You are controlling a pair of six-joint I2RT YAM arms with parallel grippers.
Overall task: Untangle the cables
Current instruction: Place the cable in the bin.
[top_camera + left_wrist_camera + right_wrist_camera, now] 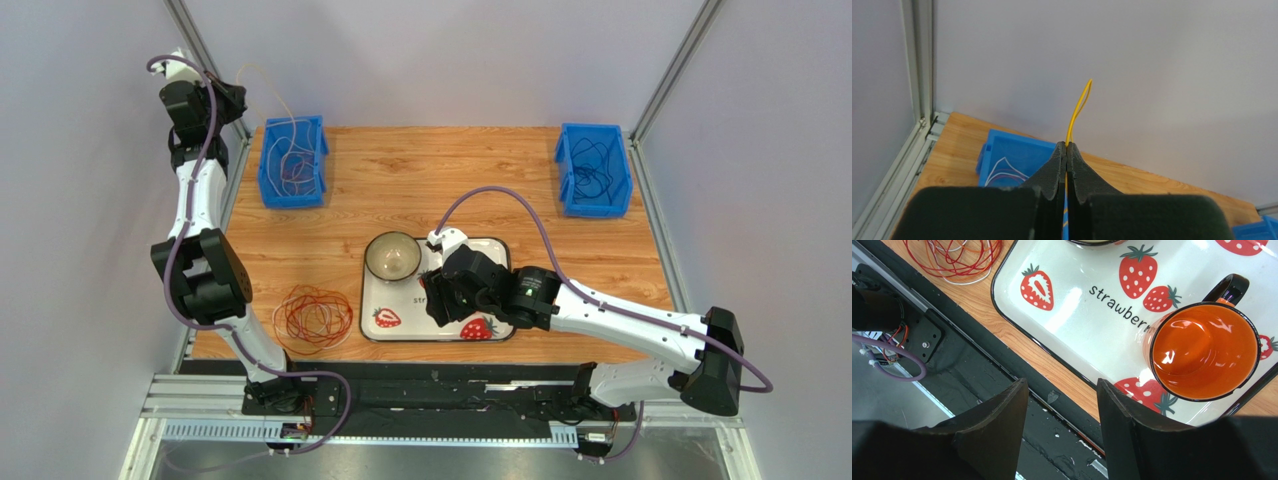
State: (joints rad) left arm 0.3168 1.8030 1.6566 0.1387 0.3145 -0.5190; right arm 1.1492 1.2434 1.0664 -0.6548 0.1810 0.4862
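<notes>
A: "The left tool [1067, 146] pinches a yellow cable [1079, 107], far-left of the tray [410, 326]; the right tool [1062, 387] gapes empty over that tray."
B: "Light, limp, probably slippery. Left of the tray lie red cables [313, 317]; pinch one loop."

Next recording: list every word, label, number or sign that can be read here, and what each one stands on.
"strawberr": black lettering on the white tray, right wrist view; the orange mug covers the end of the word.
Top view: the same lettering on the tray is too small to read.
No other words, numbers or signs are readable.
</notes>
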